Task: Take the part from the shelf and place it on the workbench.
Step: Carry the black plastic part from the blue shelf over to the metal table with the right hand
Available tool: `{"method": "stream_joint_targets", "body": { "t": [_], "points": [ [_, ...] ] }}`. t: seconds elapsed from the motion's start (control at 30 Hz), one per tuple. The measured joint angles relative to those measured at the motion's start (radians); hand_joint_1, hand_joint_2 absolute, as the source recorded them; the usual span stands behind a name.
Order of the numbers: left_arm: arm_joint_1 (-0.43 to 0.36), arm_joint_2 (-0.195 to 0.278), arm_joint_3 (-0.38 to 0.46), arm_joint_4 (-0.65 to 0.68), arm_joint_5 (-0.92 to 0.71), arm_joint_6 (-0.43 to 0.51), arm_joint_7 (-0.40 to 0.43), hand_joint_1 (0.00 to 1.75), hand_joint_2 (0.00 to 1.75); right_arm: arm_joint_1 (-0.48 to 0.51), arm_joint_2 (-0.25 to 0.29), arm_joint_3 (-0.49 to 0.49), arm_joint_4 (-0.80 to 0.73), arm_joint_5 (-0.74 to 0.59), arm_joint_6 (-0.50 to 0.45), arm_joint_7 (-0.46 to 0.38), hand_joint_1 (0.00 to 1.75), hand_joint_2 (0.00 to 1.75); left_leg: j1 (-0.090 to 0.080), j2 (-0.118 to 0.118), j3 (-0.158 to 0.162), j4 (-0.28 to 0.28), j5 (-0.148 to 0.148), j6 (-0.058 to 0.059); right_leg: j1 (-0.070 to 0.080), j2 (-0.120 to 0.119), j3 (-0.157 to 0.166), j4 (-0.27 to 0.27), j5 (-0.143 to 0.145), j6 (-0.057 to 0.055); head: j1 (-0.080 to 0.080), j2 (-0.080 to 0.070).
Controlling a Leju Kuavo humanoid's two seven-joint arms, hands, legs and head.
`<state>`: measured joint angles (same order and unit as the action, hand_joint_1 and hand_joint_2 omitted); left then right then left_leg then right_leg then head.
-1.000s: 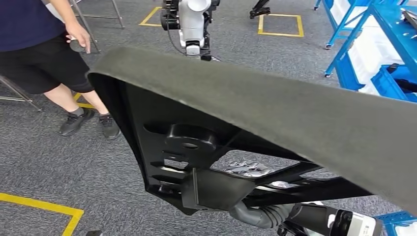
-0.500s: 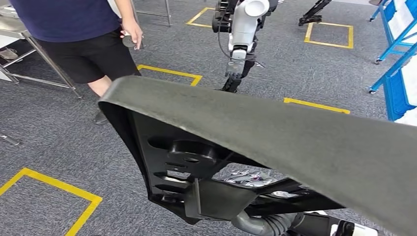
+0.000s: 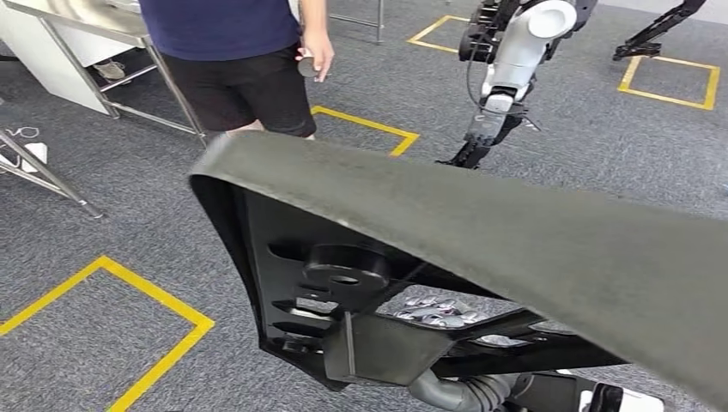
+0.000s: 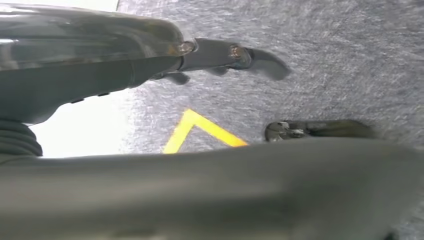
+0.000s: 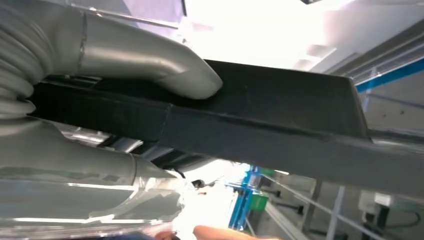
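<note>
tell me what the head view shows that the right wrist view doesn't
Head view alone: a person standing on the grey carpet, yellow floor tape, a second robot farther off, and the panel's whole broad shape. Right wrist view alone: blue shelving behind. Both share the black panel and the right hand gripping its edge.

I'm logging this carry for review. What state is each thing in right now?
Part: lifted above the carpet, tilted, carried.
Right robot hand: grips the part's edge, thumb pressed on top.
Left robot hand: fingers open above the carpet; not gripping the part.
Person: standing, small dark object in hand.
</note>
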<state>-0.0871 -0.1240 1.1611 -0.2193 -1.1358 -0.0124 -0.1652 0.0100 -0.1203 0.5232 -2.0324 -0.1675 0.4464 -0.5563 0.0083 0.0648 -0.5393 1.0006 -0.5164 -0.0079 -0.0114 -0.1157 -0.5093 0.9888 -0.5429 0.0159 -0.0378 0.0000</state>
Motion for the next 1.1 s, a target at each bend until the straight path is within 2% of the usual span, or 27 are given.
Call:
{"method": "stream_joint_targets", "body": {
  "t": [0.03,0.07,0.13,0.2,0.23,0.27,0.3,0.33,0.37,0.4,0.43,0.5,0.53,0.57,0.63,0.7,0.73,0.77,0.8,0.83,0.87,0.9,0.93,0.97,1.0,1.07,1.1],
  "points": [
    [0.002,0.0,0.0,0.0,0.0,0.0,0.0,0.0,1.75,-0.002,0.0,0.0,0.0,0.0,0.001,0.0,1.75,1.75,-0.002,-0.01,-0.001,-0.001,0.001,0.007,-0.002,-0.008,0.005,-0.001,-0.001,0.006,0.0,0.0],
    [0.004,0.0,0.001,0.0,0.001,0.0,0.0,0.0,1.75,-0.004,0.0,0.0,0.0,0.0,0.002,0.0,1.75,1.75,-0.002,-0.019,0.0,-0.003,0.002,0.014,-0.005,-0.005,0.009,0.001,-0.006,0.012,0.0,0.0],
    [0.004,0.0,0.001,0.0,0.002,0.0,0.0,0.0,1.75,-0.007,0.0,0.0,0.0,-0.002,0.003,0.0,1.75,1.75,0.002,-0.039,0.003,-0.007,0.006,0.027,-0.009,0.04,-0.007,0.05,-0.044,0.02,0.001,0.0],
    [0.001,-0.001,0.001,0.0,0.002,0.0,0.001,0.0,1.75,-0.007,-0.001,0.0,0.001,-0.003,0.005,0.0,1.75,1.75,0.003,-0.061,0.002,-0.008,0.007,0.036,-0.009,0.094,-0.069,0.18,-0.111,0.021,0.003,0.0],
    [0.0,-0.001,0.001,0.0,0.002,0.0,0.001,0.0,1.75,-0.005,-0.001,0.0,0.002,-0.003,0.006,0.0,1.75,1.75,0.002,-0.073,0.002,-0.008,0.007,0.037,-0.009,0.104,-0.105,0.249,-0.135,0.02,0.003,0.0],
    [0.001,-0.001,0.001,0.0,0.003,0.0,0.001,0.0,1.75,-0.004,-0.001,0.0,0.002,-0.003,0.008,0.0,1.75,1.75,0.001,-0.086,0.003,-0.007,0.006,0.038,-0.008,0.109,-0.131,0.292,-0.14,0.018,0.003,0.0],
    [0.001,-0.002,0.001,0.0,0.003,0.0,0.001,0.0,1.75,-0.004,-0.001,-0.001,0.003,-0.003,0.009,0.0,1.75,1.75,0.0,-0.1,0.005,-0.007,0.006,0.039,-0.007,0.111,-0.14,0.297,-0.125,0.016,0.003,0.0],
    [0.002,-0.002,0.002,0.0,0.004,-0.001,0.0,0.0,1.75,-0.005,-0.001,-0.001,0.003,-0.003,0.011,0.0,1.75,1.75,-0.001,-0.114,0.007,-0.007,0.006,0.038,-0.006,0.116,-0.13,0.258,-0.089,0.012,0.003,0.0],
    [0.001,-0.002,0.002,0.0,0.006,-0.001,-0.001,0.0,1.75,-0.005,-0.001,-0.001,0.003,-0.003,0.012,0.0,1.75,1.75,-0.001,-0.129,0.009,-0.007,0.005,0.038,-0.005,0.128,-0.105,0.189,-0.044,0.007,0.003,0.0],
    [0.0,-0.004,0.002,0.0,0.008,-0.001,-0.002,0.0,1.75,-0.006,-0.001,-0.001,0.003,-0.003,0.013,0.0,1.75,1.75,-0.002,-0.143,0.01,-0.007,0.003,0.035,-0.004,0.151,-0.076,0.116,-0.007,0.002,0.003,0.0],
    [-0.001,-0.005,0.002,0.0,0.009,-0.001,-0.003,0.0,1.75,-0.008,-0.002,-0.001,0.003,-0.003,0.014,0.0,1.75,1.75,-0.001,-0.156,0.011,-0.006,0.002,0.032,-0.003,0.169,-0.052,0.056,0.018,-0.002,0.003,0.0],
    [-0.001,-0.007,0.002,0.0,0.011,-0.001,-0.005,0.0,1.75,-0.01,-0.001,0.0,0.002,-0.003,0.015,0.0,1.75,1.75,0.003,-0.177,0.009,-0.008,0.0,0.019,0.002,0.188,-0.031,0.008,0.027,-0.008,0.002,0.0],
    [0.0,-0.007,0.002,0.0,0.012,-0.001,-0.006,0.0,1.75,-0.013,-0.001,0.0,0.002,-0.003,0.015,0.0,1.75,1.75,0.007,-0.187,0.009,-0.011,0.0,0.012,0.003,0.178,-0.028,0.003,0.027,-0.012,0.002,0.0],
    [0.002,-0.008,0.002,0.0,0.012,-0.001,-0.007,0.0,1.75,-0.016,0.0,0.0,0.002,-0.003,0.015,0.001,1.75,1.75,0.009,-0.187,0.009,-0.012,0.0,0.006,0.003,0.167,-0.025,-0.002,0.029,-0.017,0.002,0.0],
    [0.001,-0.008,0.003,0.0,0.013,-0.002,-0.01,0.0,1.75,-0.024,0.003,0.0,0.004,-0.006,0.016,0.003,1.75,1.75,0.008,-0.147,-0.007,0.021,-0.024,-0.003,-0.001,0.142,-0.019,-0.012,0.034,-0.028,0.002,0.0],
    [-0.004,-0.008,0.003,0.0,0.014,-0.005,-0.013,0.0,1.75,-0.034,0.007,0.0,0.009,-0.014,0.017,0.008,1.75,1.75,0.008,-0.096,-0.065,0.137,-0.086,-0.013,-0.003,0.113,-0.018,-0.015,0.035,-0.033,0.001,0.0],
    [-0.006,-0.008,0.003,0.0,0.014,-0.007,-0.015,0.0,1.75,-0.04,0.009,-0.001,0.014,-0.02,0.018,0.013,1.75,1.75,0.01,-0.086,-0.103,0.209,-0.116,-0.018,-0.003,0.098,-0.019,-0.015,0.034,-0.033,0.001,0.0],
    [-0.006,-0.007,0.003,0.0,0.015,-0.008,-0.015,0.0,1.75,-0.047,0.011,-0.001,0.019,-0.025,0.019,0.018,1.75,1.75,0.012,-0.082,-0.13,0.261,-0.13,-0.022,-0.004,0.083,-0.019,-0.015,0.033,-0.032,0.001,0.0],
    [-0.005,-0.007,0.003,0.0,0.016,-0.009,-0.016,0.0,1.75,-0.054,0.013,-0.001,0.025,-0.029,0.02,0.022,1.75,1.75,0.014,-0.079,-0.14,0.277,-0.125,-0.026,-0.006,0.07,-0.019,-0.015,0.031,-0.03,0.001,0.0],
    [-0.004,-0.006,0.003,0.0,0.018,-0.01,-0.016,0.0,1.75,-0.06,0.015,-0.001,0.029,-0.032,0.022,0.025,1.75,1.75,0.017,-0.074,-0.126,0.247,-0.1,-0.03,-0.009,0.057,-0.017,-0.014,0.029,-0.027,0.001,0.0],
    [-0.002,-0.006,0.003,0.0,0.019,-0.01,-0.017,0.0,1.75,-0.065,0.018,-0.001,0.033,-0.034,0.023,0.026,1.75,1.75,0.019,-0.06,-0.094,0.182,-0.063,-0.035,-0.012,0.044,-0.015,-0.013,0.026,-0.021,0.001,0.0],
    [-0.003,-0.006,0.003,0.0,0.02,-0.01,-0.017,0.0,1.75,-0.07,0.02,-0.001,0.036,-0.035,0.025,0.027,1.75,1.75,0.021,-0.036,-0.056,0.107,-0.03,-0.037,-0.013,0.032,-0.011,-0.011,0.022,-0.014,0.001,0.0],
    [-0.005,-0.005,0.003,0.0,0.02,-0.01,-0.017,0.0,1.75,-0.075,0.022,-0.001,0.038,-0.036,0.026,0.028,1.75,1.75,0.021,-0.018,-0.026,0.046,-0.006,-0.034,-0.012,0.021,-0.008,-0.008,0.017,-0.006,0.002,0.0],
    [-0.006,-0.006,0.003,0.0,0.02,-0.011,-0.018,0.0,1.75,-0.08,0.023,-0.001,0.039,-0.036,0.026,0.03,1.75,1.75,0.02,-0.005,-0.009,0.011,0.006,-0.027,-0.011,0.013,-0.005,-0.006,0.013,0.002,0.003,0.0],
    [-0.006,-0.006,0.003,0.0,0.021,-0.011,-0.018,0.0,1.75,-0.085,0.024,-0.001,0.041,-0.037,0.027,0.031,1.75,1.75,0.017,-0.003,-0.006,0.001,0.006,-0.018,-0.01,0.005,-0.002,-0.005,0.01,0.009,0.004,0.0],
    [-0.003,-0.005,0.004,0.0,0.021,-0.011,-0.018,0.0,1.75,-0.096,0.027,0.0,0.044,-0.038,0.027,0.035,1.75,1.75,0.014,-0.023,-0.01,0.004,0.006,0.002,-0.014,-0.007,0.005,-0.006,0.006,0.023,0.006,0.0],
    [-0.001,-0.005,0.004,0.0,0.021,-0.011,-0.018,0.0,1.75,-0.101,0.028,0.0,0.046,-0.039,0.027,0.037,1.75,1.75,0.014,-0.032,-0.01,0.003,0.007,0.01,-0.017,0.005,0.006,-0.001,-0.002,0.029,0.006,0.0]
  ]
}}
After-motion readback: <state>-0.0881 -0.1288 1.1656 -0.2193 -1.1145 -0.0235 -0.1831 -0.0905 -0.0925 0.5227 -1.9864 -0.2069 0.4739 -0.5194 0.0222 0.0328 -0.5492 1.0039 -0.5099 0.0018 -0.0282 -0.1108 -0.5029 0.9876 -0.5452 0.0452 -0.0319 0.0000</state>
